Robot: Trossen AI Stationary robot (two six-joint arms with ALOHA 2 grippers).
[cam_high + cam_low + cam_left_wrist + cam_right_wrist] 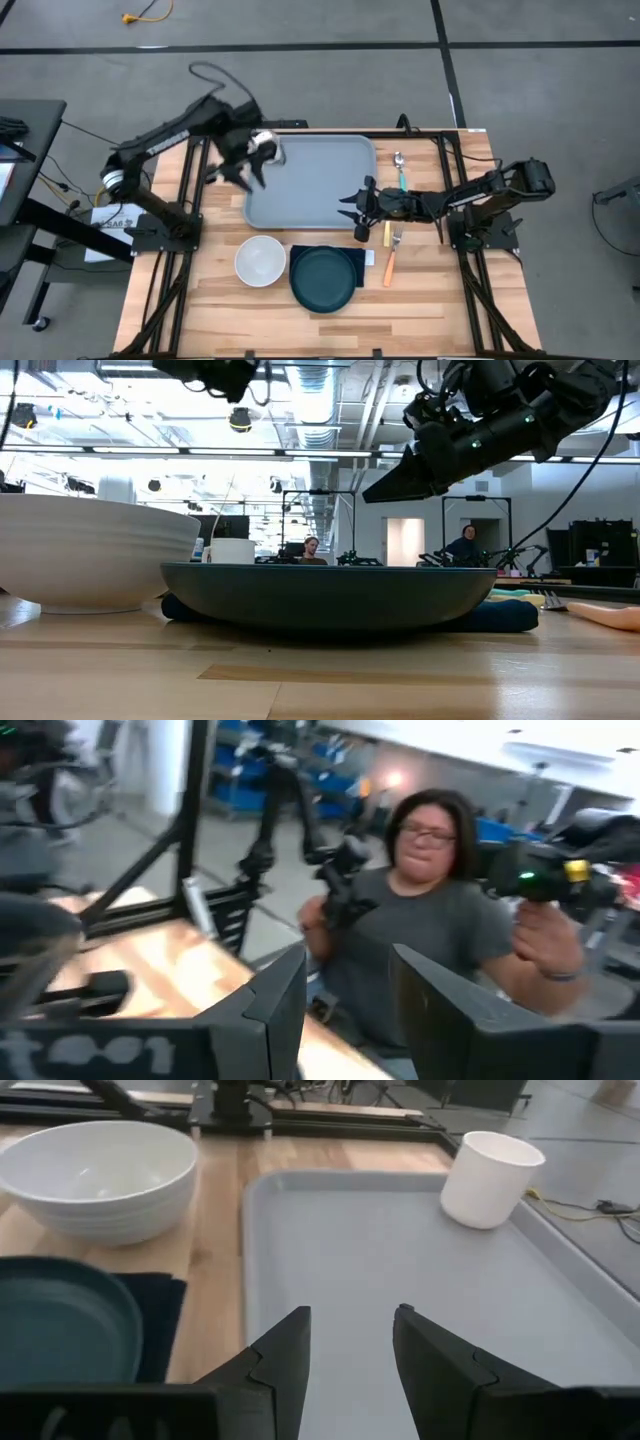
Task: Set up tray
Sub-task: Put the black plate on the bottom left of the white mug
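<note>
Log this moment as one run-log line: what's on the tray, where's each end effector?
tray: white cup in corner | left end effector: open, empty, above tray edge | right end effector: open, empty, over tray | bowl, plate on table

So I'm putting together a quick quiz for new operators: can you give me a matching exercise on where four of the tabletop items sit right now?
Things:
1. white cup
2. white bowl
3. dark teal plate
4. spoon

Places:
A. on the wood past the tray's edge nearest the right arm
B. on a dark napkin, beside the bowl
C. on the tray, in a corner near the left gripper
D. on bare wood, beside the plate, in front of the tray

Pairs: 1-C, 2-D, 3-B, 4-A
</note>
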